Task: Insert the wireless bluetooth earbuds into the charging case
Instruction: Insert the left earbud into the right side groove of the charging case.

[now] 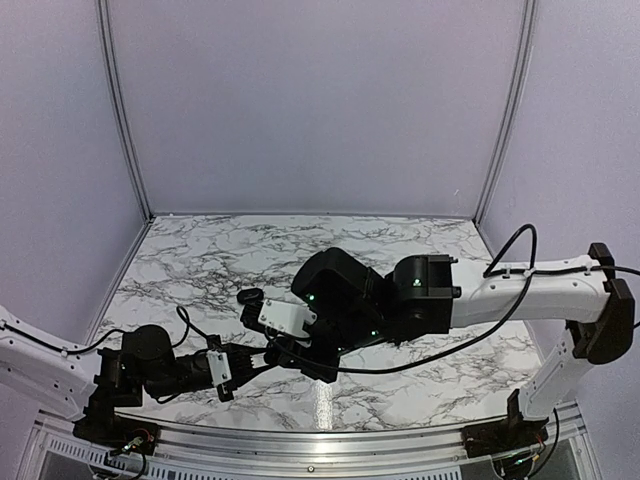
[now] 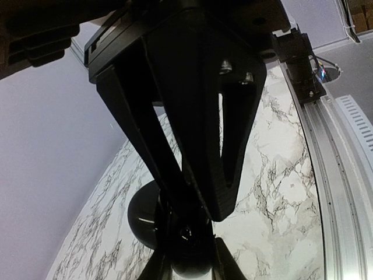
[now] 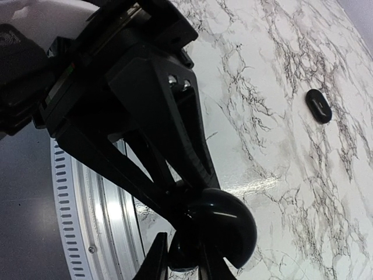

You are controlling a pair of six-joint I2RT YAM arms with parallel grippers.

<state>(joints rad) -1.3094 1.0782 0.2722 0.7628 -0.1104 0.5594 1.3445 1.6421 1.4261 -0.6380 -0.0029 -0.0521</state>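
Left gripper is pinched nearly together, its tips right at the glossy black charging case. Whether an earbud sits between them, can't tell. Right gripper is clamped narrow on that rounded case, over the near-middle of the veined marble table, close to the ribbed aluminium rail. A small black oval piece lies farther out, open marble around it.

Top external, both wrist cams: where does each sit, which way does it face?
Top external: high behind the robot, facing down at the table; left arm, right arm show.
Left wrist: on left arm, facing along left end effector to table.
Right wrist: same, over right end effector.
Shared: both wrists see a glossy black round object.
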